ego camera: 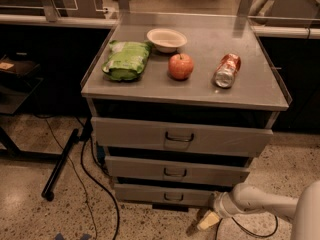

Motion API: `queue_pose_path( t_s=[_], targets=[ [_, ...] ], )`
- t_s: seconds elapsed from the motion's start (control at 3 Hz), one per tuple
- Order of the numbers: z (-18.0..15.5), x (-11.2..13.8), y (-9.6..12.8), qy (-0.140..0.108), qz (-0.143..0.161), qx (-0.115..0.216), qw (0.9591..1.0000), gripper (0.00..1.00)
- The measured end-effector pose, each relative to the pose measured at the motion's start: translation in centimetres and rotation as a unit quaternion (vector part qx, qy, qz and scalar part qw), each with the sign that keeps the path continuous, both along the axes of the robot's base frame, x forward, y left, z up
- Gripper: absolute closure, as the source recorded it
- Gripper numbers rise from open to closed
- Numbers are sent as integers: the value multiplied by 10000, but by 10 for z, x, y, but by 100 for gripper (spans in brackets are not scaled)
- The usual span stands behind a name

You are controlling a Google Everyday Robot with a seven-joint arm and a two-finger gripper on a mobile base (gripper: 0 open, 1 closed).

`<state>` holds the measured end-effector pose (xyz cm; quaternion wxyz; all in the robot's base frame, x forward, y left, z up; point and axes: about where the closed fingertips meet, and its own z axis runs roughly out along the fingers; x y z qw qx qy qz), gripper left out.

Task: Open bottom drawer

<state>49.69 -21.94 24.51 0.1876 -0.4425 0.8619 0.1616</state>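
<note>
The bottom drawer (150, 194) is the lowest and shortest of three grey metal drawer fronts, with a small dark loop handle (173, 197) at its centre. It sits slightly forward of the cabinet base. My gripper (206, 221) is low by the floor, just to the right of and below the drawer's front right corner, at the end of my white arm (260, 204) that reaches in from the lower right. It is apart from the handle.
Above are the middle drawer (175, 170) and top drawer (180, 136). On the cabinet top lie a green chip bag (125, 60), a white bowl (166, 38), a red apple (180, 66) and a soda can (227, 70). A black pole (60, 166) and cables (87, 184) lie on the floor at left.
</note>
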Motion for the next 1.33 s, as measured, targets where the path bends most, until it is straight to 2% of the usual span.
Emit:
queue_pose_path(
  t_s=[0.67, 1.33],
  targets=[
    [-9, 25, 1, -353, -206, 53, 9992, 0],
    [-33, 33, 4, -339, -278, -19, 9990, 0]
  ],
)
